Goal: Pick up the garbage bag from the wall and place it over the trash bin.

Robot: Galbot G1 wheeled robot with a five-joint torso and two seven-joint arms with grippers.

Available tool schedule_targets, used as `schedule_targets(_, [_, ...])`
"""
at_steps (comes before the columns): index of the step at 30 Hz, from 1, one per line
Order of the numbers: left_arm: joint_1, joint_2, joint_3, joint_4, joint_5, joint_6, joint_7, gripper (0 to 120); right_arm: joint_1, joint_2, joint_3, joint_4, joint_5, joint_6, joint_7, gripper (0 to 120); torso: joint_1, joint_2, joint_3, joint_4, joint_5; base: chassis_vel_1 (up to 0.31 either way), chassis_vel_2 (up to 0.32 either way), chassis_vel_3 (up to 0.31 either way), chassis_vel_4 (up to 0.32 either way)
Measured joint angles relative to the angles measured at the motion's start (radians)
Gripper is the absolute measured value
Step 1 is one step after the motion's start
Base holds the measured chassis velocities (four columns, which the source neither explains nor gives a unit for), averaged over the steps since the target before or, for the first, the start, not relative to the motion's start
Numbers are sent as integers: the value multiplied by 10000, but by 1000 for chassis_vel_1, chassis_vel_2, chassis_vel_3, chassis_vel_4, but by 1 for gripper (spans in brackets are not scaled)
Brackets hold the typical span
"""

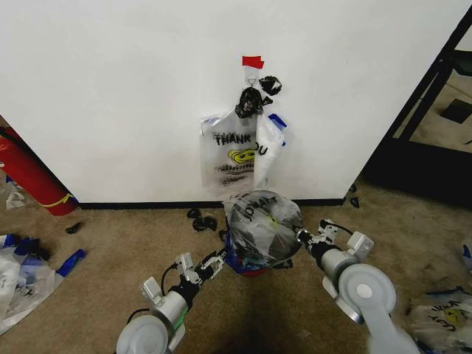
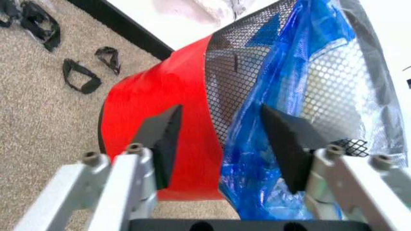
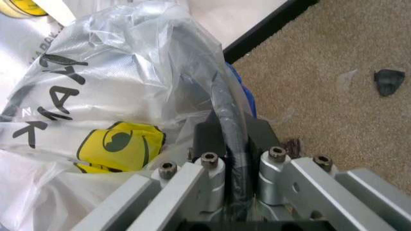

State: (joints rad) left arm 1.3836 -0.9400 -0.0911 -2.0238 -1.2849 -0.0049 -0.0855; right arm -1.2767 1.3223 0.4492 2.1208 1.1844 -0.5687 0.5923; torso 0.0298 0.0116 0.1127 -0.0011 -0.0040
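Note:
A see-through white garbage bag with black lettering and a yellow smiley is draped over the trash bin, a black mesh bin with a red base. My right gripper is shut on the bag-wrapped rim at the bin's right side. My left gripper is open, with its fingers both outside the bin's lower left wall, where the bag's blue strip hangs. A second bag of the same kind hangs on the wall below a red tape patch.
Black knotted lumps hang beside the wall bag. Black scraps lie on the carpet by the baseboard. A red cylinder leans at the left. Loose bags lie at the left and right. A black frame stands at the right.

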Motion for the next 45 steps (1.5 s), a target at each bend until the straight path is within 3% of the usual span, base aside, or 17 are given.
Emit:
schedule_targets(14, [-75, -120, 20, 56, 348, -139, -34, 0, 23, 39, -23, 39, 10, 10, 48, 1, 0, 0, 0, 0, 0, 0, 0, 0, 0])
schedule_targets(25, [-269, -268, -76, 462, 845, -411, -1095, 0, 25, 25, -22, 112, 113, 7, 70, 1, 0, 0, 0, 0, 0, 0, 0, 0, 0])
schedule_targets(45, [-168, -460, -273, 677, 2143, 101, -1627, 0, -19, -16, -410, 223, 41, -77, -198, 1, 0, 0, 0, -1, 0, 0, 0, 0, 0])
